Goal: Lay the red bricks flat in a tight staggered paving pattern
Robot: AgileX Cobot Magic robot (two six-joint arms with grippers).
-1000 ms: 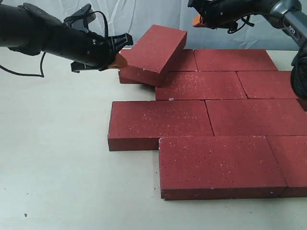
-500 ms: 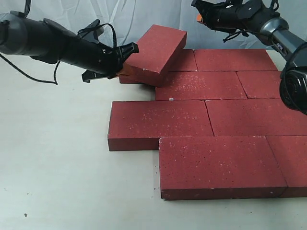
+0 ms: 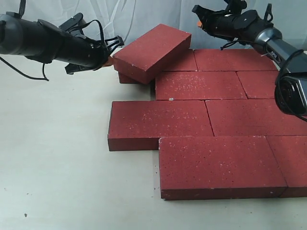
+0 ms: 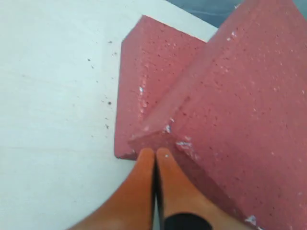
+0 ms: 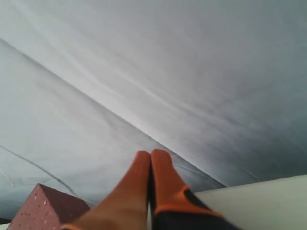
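Brick (image 3: 151, 50) leans tilted, long axis running away from left gripper (image 4: 155, 151); its pressed-together jaws touch the low corner.

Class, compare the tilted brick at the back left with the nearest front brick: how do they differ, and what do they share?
The tilted brick leans at an angle across another brick; the front brick lies flat on the table. The left gripper meets the tilted brick's corner; no gripper touches the front brick. Both are dark red, rectangular and white-flecked.
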